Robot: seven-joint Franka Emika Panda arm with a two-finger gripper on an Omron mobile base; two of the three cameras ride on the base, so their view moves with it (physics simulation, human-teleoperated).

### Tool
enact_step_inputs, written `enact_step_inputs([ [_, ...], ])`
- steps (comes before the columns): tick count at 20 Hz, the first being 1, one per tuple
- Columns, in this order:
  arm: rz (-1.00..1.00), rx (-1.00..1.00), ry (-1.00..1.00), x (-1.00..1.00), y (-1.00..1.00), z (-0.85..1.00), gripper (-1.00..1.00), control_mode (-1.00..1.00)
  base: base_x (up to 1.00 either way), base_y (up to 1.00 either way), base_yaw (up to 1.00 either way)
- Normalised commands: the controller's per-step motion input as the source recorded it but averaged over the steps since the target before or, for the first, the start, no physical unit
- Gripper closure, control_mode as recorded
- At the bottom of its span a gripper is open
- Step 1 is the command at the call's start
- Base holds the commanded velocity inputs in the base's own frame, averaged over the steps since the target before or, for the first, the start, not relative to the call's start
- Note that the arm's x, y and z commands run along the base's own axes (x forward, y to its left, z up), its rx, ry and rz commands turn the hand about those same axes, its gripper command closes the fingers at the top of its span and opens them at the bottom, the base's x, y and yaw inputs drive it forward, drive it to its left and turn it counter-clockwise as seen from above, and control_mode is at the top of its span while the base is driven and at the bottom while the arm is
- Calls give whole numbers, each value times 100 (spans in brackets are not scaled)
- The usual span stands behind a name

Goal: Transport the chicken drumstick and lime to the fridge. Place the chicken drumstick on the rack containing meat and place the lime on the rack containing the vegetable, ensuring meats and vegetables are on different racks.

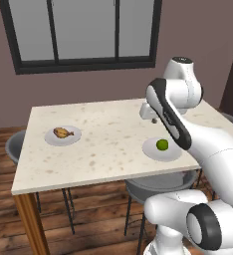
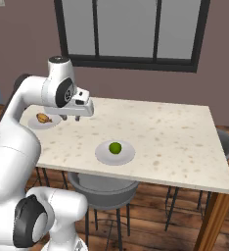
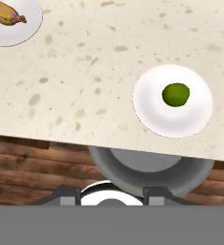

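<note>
The golden-brown chicken drumstick (image 1: 62,133) (image 2: 43,118) (image 3: 7,13) lies on a white plate (image 1: 74,138) (image 3: 23,26) at the table's left end. The green lime (image 1: 162,145) (image 2: 115,147) (image 3: 175,94) rests on a second white plate (image 1: 151,151) (image 2: 103,154) (image 3: 152,115) near the front edge of the table (image 1: 103,129) (image 2: 160,127) (image 3: 85,72). My gripper (image 1: 152,118) (image 2: 72,117) (image 3: 111,195) hangs open and empty above the table, between the two plates and well above the lime. The fridge is out of view.
A grey chair (image 1: 158,182) (image 2: 104,186) (image 3: 152,170) is tucked under the table's front edge below the lime plate. More grey chairs (image 1: 14,147) (image 2: 226,139) stand at the table's ends. A dark-framed window (image 1: 83,30) sits in the wall behind.
</note>
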Motion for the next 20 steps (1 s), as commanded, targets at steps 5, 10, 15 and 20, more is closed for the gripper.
enact_step_inputs([
  [5,0,-1,-2,-44,3,-1,-100,-100,0,0,0],
  [10,0,0,5,-68,0,-24,-100,-100,0,0,0],
  [15,0,0,2,-61,0,-28,-100,-100,0,0,0],
  [20,0,-1,2,-8,-7,-19,-100,-100,0,0,0],
])
